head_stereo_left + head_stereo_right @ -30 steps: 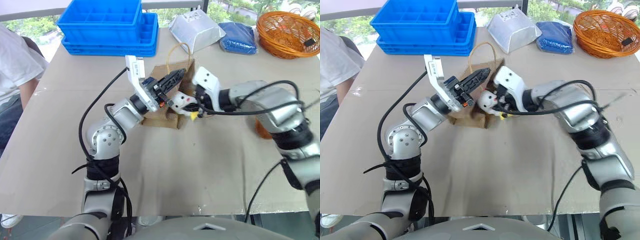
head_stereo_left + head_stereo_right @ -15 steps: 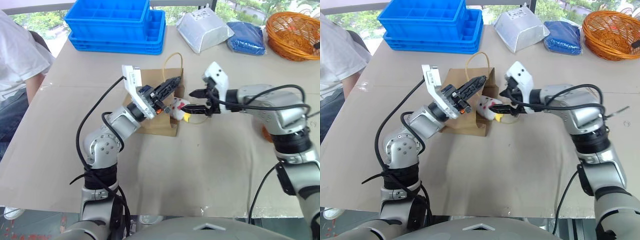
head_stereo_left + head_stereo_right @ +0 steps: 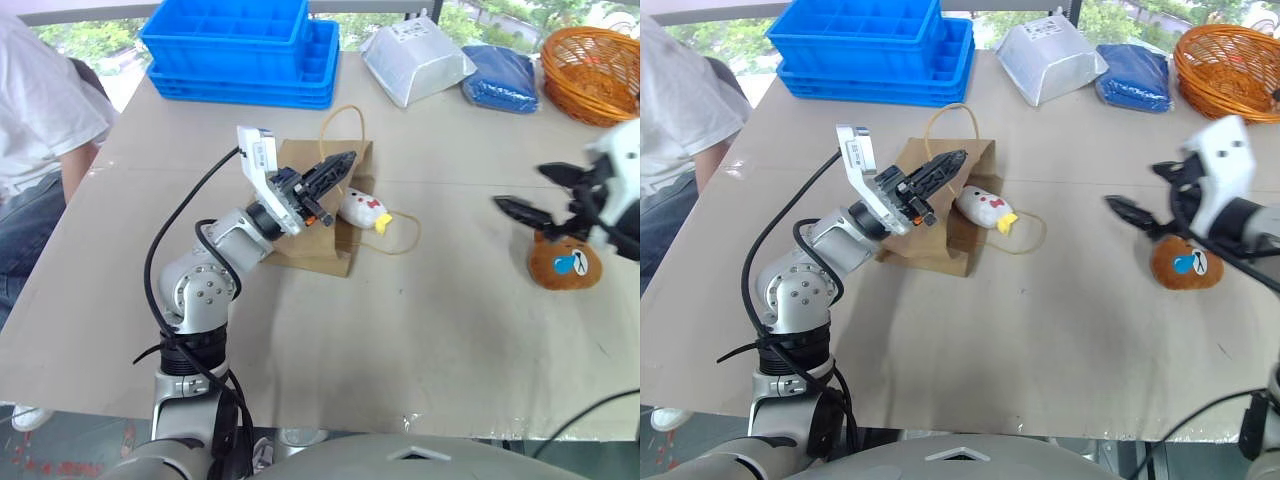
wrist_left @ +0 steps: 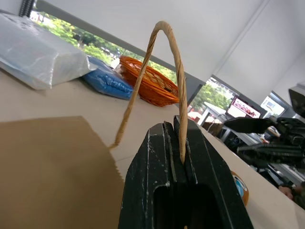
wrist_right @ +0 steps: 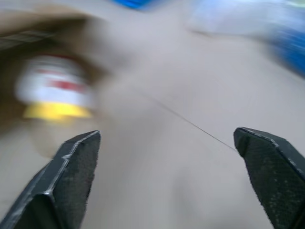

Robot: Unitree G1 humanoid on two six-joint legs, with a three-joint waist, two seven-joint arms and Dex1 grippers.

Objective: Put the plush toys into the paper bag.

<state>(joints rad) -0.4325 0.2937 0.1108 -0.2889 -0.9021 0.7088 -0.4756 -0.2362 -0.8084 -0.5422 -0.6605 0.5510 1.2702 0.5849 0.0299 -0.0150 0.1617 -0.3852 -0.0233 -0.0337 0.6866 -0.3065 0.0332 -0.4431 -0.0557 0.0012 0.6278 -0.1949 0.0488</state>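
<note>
Right gripper (image 3: 540,195) off chick (image 3: 364,209), open.

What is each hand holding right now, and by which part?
The left hand pinches the paper bag by one looped cord handle. The right hand is open and holds nothing.

Chick toy (image 5: 55,90) blurred; right hand (image 3: 560,205) partly covering the bear head (image 3: 566,266).
</note>
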